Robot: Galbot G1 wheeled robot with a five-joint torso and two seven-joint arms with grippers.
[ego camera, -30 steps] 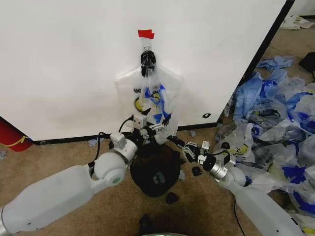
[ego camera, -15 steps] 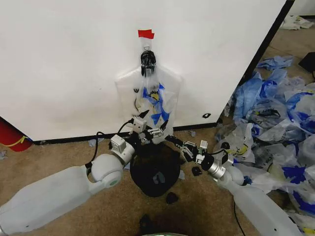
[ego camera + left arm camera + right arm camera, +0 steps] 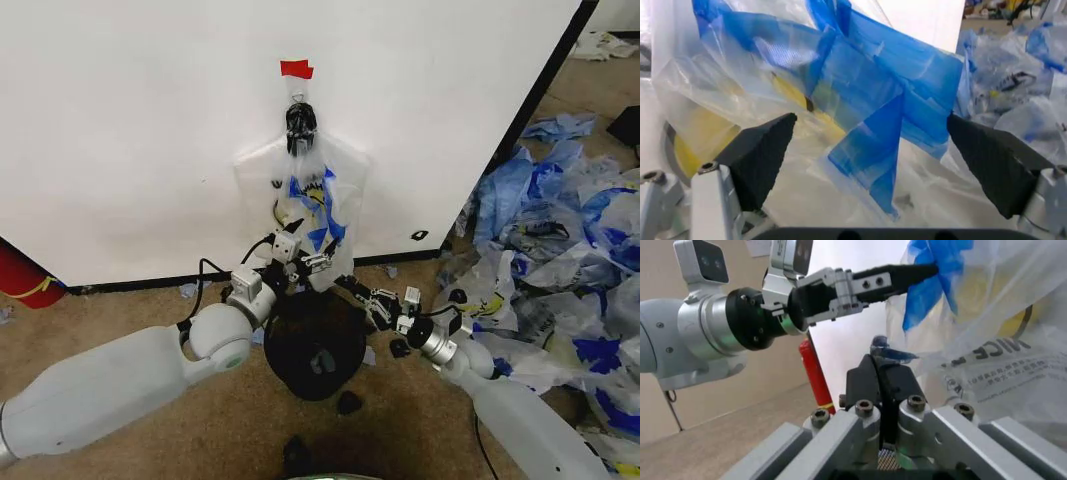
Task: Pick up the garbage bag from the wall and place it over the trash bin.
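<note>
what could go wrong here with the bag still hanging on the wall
1. The garbage bag hangs from a hook by its knotted top; pulling down might tear the thin plastic.
2. The left gripper is open around loose blue folds, so closing may catch one layer only.
3. The right gripper, shut at the bag's lower edge, sits near the left one above the trash bin; they might collide.

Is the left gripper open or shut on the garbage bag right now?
Open. In the left wrist view the left gripper has its two black pads set wide apart, with the garbage bag and its blue handle between them, not pinched.
</note>
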